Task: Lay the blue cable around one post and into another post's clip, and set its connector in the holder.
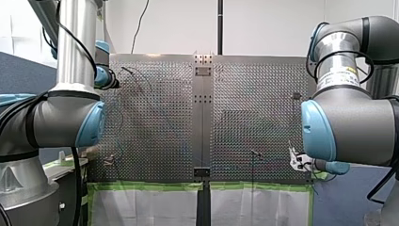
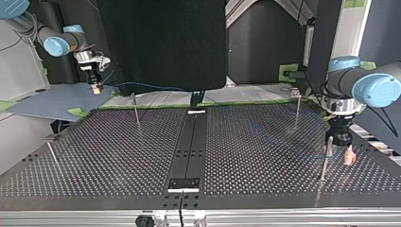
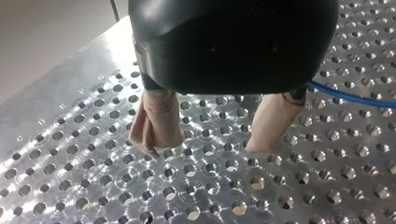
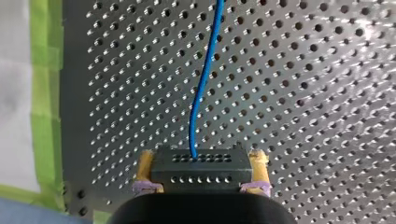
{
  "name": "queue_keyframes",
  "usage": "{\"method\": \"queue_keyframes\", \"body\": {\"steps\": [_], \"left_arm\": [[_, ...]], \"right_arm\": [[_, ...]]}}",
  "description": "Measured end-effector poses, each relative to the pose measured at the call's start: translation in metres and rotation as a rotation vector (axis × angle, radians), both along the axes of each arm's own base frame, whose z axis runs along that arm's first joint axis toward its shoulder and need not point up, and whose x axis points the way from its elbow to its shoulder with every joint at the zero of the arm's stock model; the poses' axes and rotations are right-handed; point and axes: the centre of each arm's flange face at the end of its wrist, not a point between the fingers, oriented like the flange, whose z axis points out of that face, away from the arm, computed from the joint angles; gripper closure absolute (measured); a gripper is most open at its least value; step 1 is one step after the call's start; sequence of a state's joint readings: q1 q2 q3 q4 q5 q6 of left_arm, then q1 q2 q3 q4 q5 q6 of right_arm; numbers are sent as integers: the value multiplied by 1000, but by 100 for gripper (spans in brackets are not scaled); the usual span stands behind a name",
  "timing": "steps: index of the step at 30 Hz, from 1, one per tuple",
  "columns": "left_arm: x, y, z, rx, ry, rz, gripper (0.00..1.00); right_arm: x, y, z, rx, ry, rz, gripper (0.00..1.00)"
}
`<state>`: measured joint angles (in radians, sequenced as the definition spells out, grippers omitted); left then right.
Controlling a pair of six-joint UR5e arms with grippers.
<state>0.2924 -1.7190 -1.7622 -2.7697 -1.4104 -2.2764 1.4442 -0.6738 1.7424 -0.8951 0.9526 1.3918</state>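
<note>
My right gripper [image 4: 201, 157], yellow-padded, is clamped on the black rectangular connector [image 4: 198, 171], held near the green tape [image 4: 44, 93] edging the perforated metal table [image 4: 303, 116]. The thin blue cable [image 4: 203, 84] leaves the connector and runs ahead over the table. My left gripper [image 3: 205, 148] hangs low over the table beside a thin metal post [image 2: 325, 158], beige pads [image 3: 159, 116] spread apart, gripping nothing; the cable passes just beside it.

Two grippers show: my left gripper [image 3: 210, 140] and my right gripper [image 4: 201, 157]. There is one blue cable [image 4: 203, 79] and one black connector [image 4: 198, 170]. One counter [image 2: 265, 156] bears four, by the top view: far-left post [image 2: 136, 111], far-right post [image 2: 297, 108], near-left post [image 2: 53, 153], near-right post [image 2: 325, 158].
</note>
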Motion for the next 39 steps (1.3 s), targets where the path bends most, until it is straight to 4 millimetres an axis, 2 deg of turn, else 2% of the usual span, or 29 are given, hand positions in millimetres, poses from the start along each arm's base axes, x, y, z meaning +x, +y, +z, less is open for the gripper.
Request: {"method": "queue_keyframes", "body": {"steps": [11,23,34,39], "left_arm": [[-1,-1,-1,-9,12,-2,0],[-4,-4,-4,-94,24,-11,0],[-17,-14,-15,-198,51,-33,0],[-26,-18,-8,-221,13,-38,0]], "right_arm": [[-7,-6,2,-2,-69,-34,100],[-8,-7,2,-1,-86,-43,100],[-6,-7,2,-1,-87,-40,100],[-5,-7,2,-2,-87,-38,100]]}}
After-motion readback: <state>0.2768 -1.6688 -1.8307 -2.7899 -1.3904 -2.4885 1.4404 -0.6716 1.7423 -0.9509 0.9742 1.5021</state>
